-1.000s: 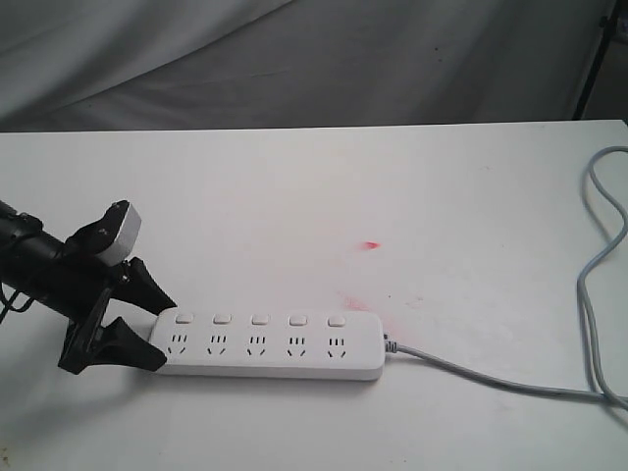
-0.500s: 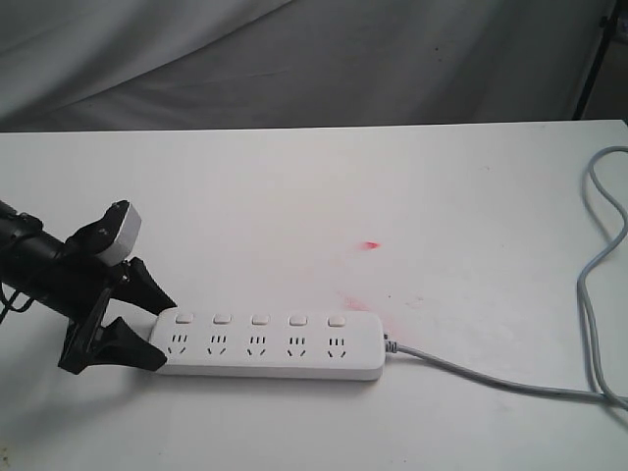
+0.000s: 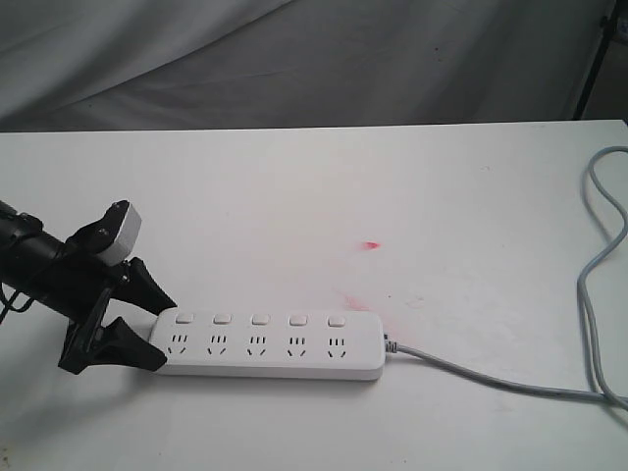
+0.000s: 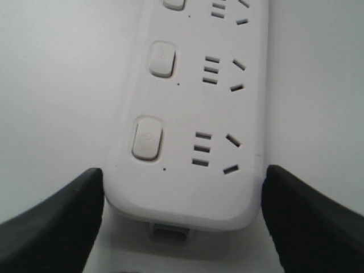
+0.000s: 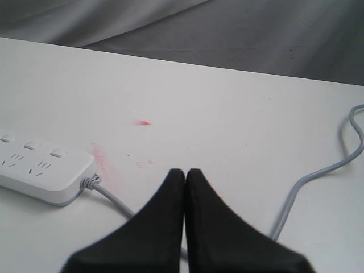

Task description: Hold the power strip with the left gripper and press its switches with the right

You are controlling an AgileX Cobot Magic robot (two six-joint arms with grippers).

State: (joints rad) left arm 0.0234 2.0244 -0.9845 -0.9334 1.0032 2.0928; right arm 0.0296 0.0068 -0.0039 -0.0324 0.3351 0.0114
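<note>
The white power strip (image 3: 265,345) lies flat near the table's front edge, its row of switches (image 3: 258,320) along the far side. My left gripper (image 3: 165,334) straddles the strip's left end, one black finger against each long side. In the left wrist view the fingers (image 4: 62,216) press the strip (image 4: 187,114) from both sides, with the nearest switch (image 4: 148,137) just ahead. My right gripper (image 5: 185,170) is shut and empty, hovering over bare table to the right of the strip (image 5: 40,170) and above its cable (image 5: 108,196). It does not show in the exterior view.
The grey cable (image 3: 491,381) runs right from the strip and loops up along the table's right edge (image 3: 603,216). Red smudges (image 3: 370,244) mark the white table (image 3: 294,196). A dark cloth (image 3: 294,59) hangs behind, with a black stand (image 3: 594,59) at the far right.
</note>
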